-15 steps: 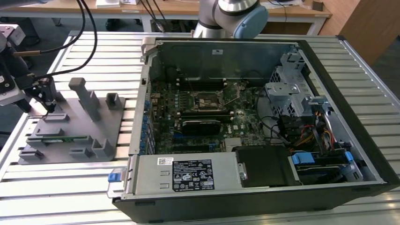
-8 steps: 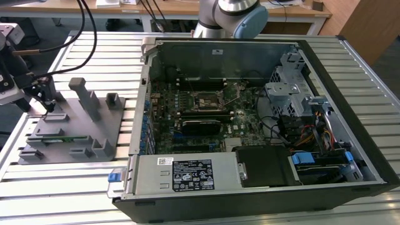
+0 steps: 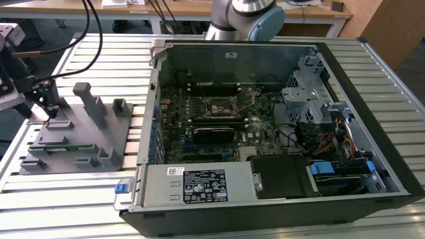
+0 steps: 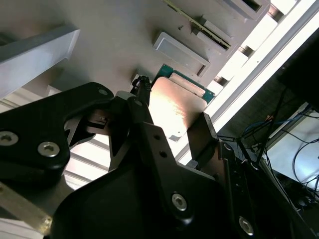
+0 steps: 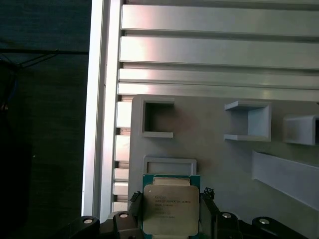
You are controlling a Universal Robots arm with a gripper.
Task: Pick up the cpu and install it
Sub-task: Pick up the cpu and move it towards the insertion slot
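- One cpu (image 5: 171,211): my gripper (image 5: 170,198) is closed on it, with a finger against each of two opposite edges, over the grey fixture (image 5: 219,169) on the tabletop (image 5: 209,50).
- One memory stick (image 3: 63,147) lies in the fixture. One open computer case (image 3: 279,124) stands just beside it, on the exterior view's right.
- My gripper body hides one cpu edge in the first wrist view. I cannot tell whether the cpu is clear of the fixture.
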